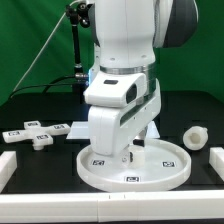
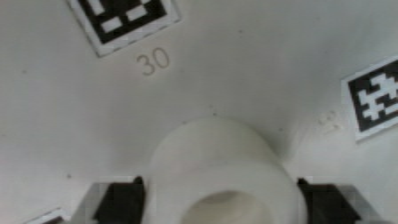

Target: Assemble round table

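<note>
Right between my jaws sits a rounded white stub (image 2: 214, 165), with a dark pad (image 2: 121, 200) on each side of it. The pads look very close to its sides, but I cannot tell whether they pinch it or only bracket it. The stub seems to rise from the middle of the round disc (image 2: 196, 90), whose flat face fills the wrist view with 3 tags and a printed 30. I judge I am set here to grip the stub and move the disc by it.

In the exterior view the disc (image 1: 100, 172) lies flat on the bench (image 1: 60, 152), toward the front. I stand almost straight over it: forearm upright, wrist bent down, jaws pointing down into the rimmed face.

The other 2 parts lie apart from the disc. The short thick leg (image 1: 195, 137) rests on its side toward the exterior view's right. The cross-shaped foot (image 1: 40, 135) lies flat toward the exterior view's left. A white rail (image 1: 214, 162) borders the bench just in front of the disc.
</note>
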